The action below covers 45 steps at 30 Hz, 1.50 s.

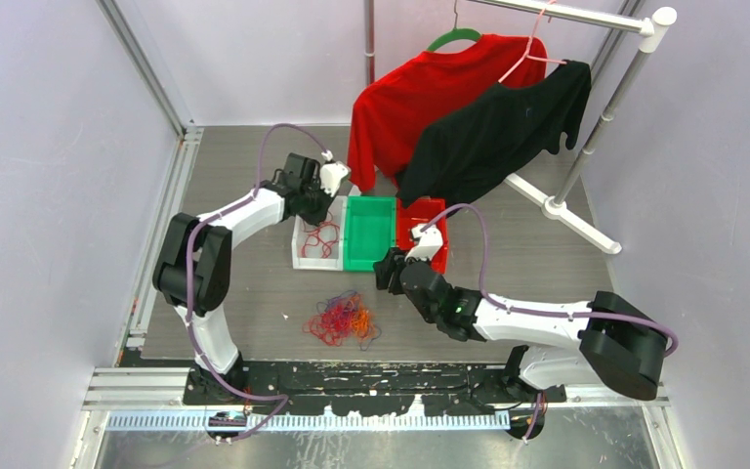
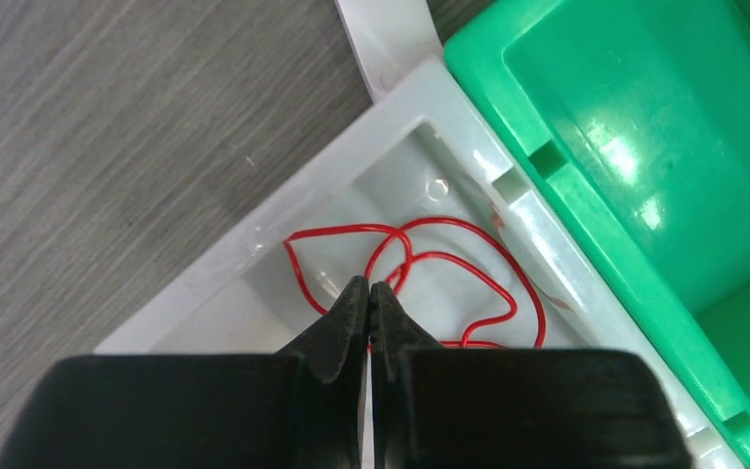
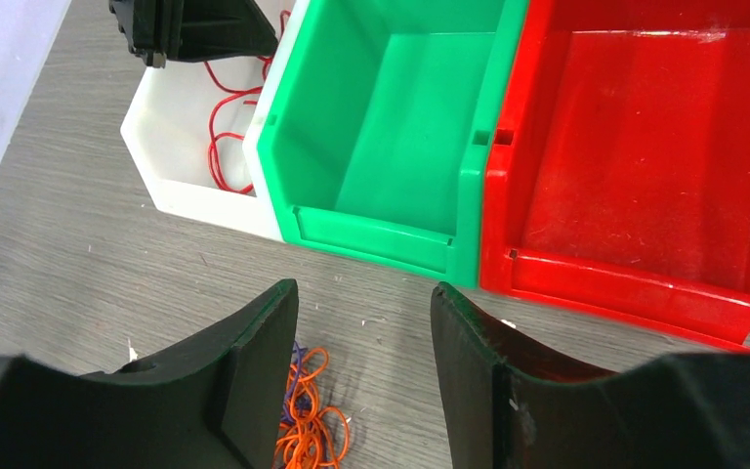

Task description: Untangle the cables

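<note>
Top view: the cables lie in one loose tangle of red, orange and purple on the counter, near the arm bases and well apart from both tools. They look thin, limp and very light. I judge that pulling one strand would drag the whole heap. The safest hold seems to be a free outer loop at the heap's edge, pinched at the very fingertips. The left tool hangs over the far end of the white bin. The right tool sits at the near edge of the green bin, and the red bin stands just to its right.

Left wrist view: the left tool's fingers are pressed together, with their tips above the white bin's floor. A red cable lies there in slack curves. One loop passes right at the tips, but I cannot tell whether it is pinched or only lies behind them.

Right wrist view: the right tool's fingers stand wide apart and hold nothing. They hover over bare counter on the near side of the green and red bins. Orange strands and a bit of purple from the heap show low down, beside the left finger, and nothing touches them. Both the green and red bins look empty.
</note>
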### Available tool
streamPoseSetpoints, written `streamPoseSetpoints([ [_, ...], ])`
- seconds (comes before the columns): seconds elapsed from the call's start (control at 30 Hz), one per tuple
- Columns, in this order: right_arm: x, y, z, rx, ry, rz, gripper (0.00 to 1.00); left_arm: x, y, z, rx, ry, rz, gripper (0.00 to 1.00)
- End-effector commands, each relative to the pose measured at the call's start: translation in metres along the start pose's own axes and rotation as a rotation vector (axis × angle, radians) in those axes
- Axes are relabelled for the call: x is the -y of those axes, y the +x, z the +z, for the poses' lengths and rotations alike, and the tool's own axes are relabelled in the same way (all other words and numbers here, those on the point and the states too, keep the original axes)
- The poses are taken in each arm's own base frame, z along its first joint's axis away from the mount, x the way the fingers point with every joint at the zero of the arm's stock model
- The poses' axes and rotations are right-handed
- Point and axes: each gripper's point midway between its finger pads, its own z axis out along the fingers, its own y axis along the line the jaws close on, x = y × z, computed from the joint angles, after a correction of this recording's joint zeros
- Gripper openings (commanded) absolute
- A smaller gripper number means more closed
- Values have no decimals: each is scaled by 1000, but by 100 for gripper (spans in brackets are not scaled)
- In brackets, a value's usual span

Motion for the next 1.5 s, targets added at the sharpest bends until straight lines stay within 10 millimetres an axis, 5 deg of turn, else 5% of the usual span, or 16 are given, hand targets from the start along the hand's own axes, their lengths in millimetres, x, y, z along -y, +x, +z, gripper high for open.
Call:
streamPoseSetpoints([
  [0.0,-16,-15,3,19,-28,5,58,1,-5,4,38,-13,-15,3],
  [0.13,-24,-8,4,-33,-61,-34,58,-2,-11,-6,48,-36,-31,11],
  [0.27,-28,3,2,-84,-88,-63,58,22,-17,-44,-11,99,-1,73],
  [0.43,-33,22,0,-151,-119,-71,57,46,-36,-106,32,209,50,94],
  [0.7,-32,58,-14,-239,-136,-77,51,86,-28,-172,42,357,15,93],
  [1.0,-51,94,-30,-318,-222,-124,49,103,-1,-196,10,383,-20,90],
  [1.13,-50,107,-26,-344,-201,-147,40,108,6,-203,16,388,-20,85],
  [1.27,-49,99,-24,-314,-178,-152,26,116,9,-210,26,418,-19,77],
  [1.47,-64,47,-40,-192,-235,-111,11,129,11,-223,41,440,1,51],
])
